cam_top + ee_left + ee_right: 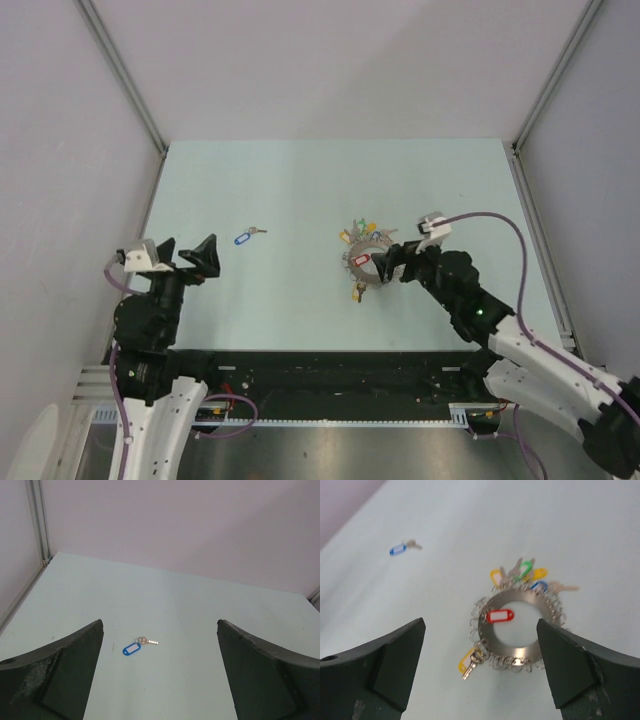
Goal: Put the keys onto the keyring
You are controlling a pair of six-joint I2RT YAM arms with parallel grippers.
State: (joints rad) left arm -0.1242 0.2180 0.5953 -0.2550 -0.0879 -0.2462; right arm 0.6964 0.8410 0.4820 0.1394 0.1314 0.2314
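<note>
I see the left fingers (pixel 60 675) spread, empty, facing the small blue-tagged silver key (pixel 137 646); the right fingers (pixel 585 670) parted, empty, by the large grey key-fringed metal ring (pixel 517 653).

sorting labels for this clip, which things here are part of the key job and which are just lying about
Part of the job:
blue-tagged key, loose on the table
keyring with its tagged keys
yellow-tagged key against its rim; cannot tell if attached
left gripper and right gripper, both open

Just lying about:
no stray item shows; only the table and walls
</note>
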